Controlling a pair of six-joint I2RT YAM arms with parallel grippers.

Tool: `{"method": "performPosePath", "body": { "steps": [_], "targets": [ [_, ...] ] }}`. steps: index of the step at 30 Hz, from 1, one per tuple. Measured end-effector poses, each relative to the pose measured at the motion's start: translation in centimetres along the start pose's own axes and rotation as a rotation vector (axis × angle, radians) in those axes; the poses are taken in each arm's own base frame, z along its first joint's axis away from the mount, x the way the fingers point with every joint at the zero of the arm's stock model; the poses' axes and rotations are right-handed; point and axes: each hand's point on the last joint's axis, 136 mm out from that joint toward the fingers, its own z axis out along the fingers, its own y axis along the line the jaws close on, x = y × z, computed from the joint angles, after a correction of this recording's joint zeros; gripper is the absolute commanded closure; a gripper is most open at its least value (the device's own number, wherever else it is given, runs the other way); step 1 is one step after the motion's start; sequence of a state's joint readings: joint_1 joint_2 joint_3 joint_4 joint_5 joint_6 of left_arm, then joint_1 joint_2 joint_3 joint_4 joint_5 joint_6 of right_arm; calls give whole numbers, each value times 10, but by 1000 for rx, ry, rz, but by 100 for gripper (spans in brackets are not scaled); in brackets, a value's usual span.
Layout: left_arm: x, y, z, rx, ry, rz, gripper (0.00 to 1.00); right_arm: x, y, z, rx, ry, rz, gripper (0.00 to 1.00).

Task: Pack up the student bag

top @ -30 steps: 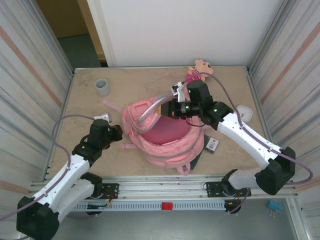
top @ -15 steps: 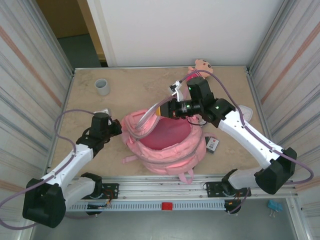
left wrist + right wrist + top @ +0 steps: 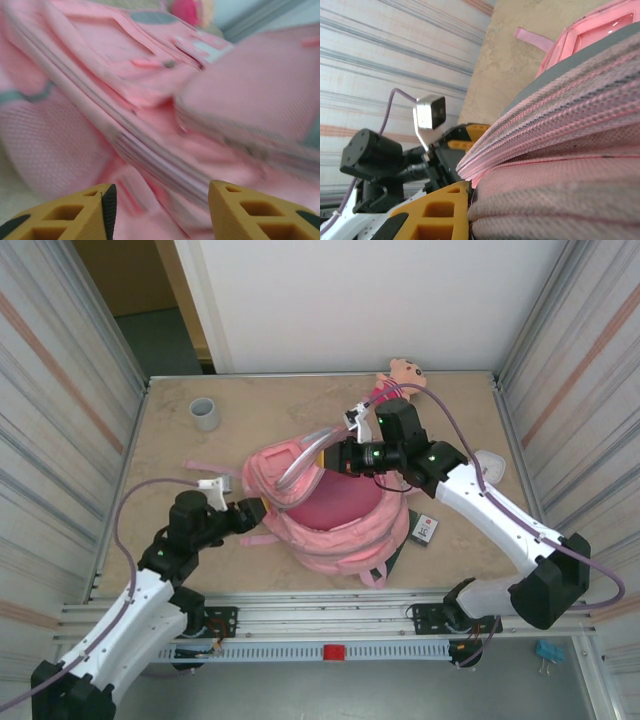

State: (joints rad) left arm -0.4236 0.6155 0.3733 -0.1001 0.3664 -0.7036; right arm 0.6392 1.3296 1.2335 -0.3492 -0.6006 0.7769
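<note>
Top external view: the student bag (image 3: 335, 515) sits in the middle of the table (image 3: 270, 420), its mouth gaping. The right gripper (image 3: 325, 455) has its fingers clamped on the upper rim. The left gripper (image 3: 255, 512) is at the bag's left edge, fingers apart and holding nothing. We reckon we're spreading the opening, and next that left side needs a firm pinch. The label on the small black packet (image 3: 424, 529), right of the bag, is too small to read.

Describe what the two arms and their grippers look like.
The left arm and right arm share white links, black joints with small green lights, and a looping purple cable each. The left gripper and right gripper have yellow-orange fingers with cut-out ribs and black inner pads.
</note>
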Motion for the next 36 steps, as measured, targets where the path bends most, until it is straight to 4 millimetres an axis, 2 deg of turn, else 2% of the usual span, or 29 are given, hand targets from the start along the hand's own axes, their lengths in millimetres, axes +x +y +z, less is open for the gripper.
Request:
{"method": "performPosePath", "body": {
  "steps": [7, 15, 17, 20, 21, 25, 31, 36],
  "targets": [
    [29, -24, 11, 95, 96, 101, 43, -1, 1, 4, -16, 4, -5, 97],
    [38, -17, 33, 69, 147, 176, 42, 2, 0, 8, -27, 35, 5, 97],
    [37, -17, 37, 61, 148, 193, 48, 2, -3, 9, -25, 38, 10, 98],
    [34, -20, 39, 75, 147, 221, 67, 0, -6, 9, -20, 36, 17, 98],
    [33, -22, 39, 83, 144, 225, 71, -1, -6, 9, -21, 36, 18, 98],
    [32, -26, 39, 96, 142, 232, 78, -3, -8, 7, -19, 31, 23, 99],
    [28, -30, 31, 104, 119, 226, 96, -10, -16, 2, -10, 18, 42, 100],
    [21, -34, 22, 104, 79, 230, 98, -13, -18, -2, -17, 17, 50, 100]
  ]
}}
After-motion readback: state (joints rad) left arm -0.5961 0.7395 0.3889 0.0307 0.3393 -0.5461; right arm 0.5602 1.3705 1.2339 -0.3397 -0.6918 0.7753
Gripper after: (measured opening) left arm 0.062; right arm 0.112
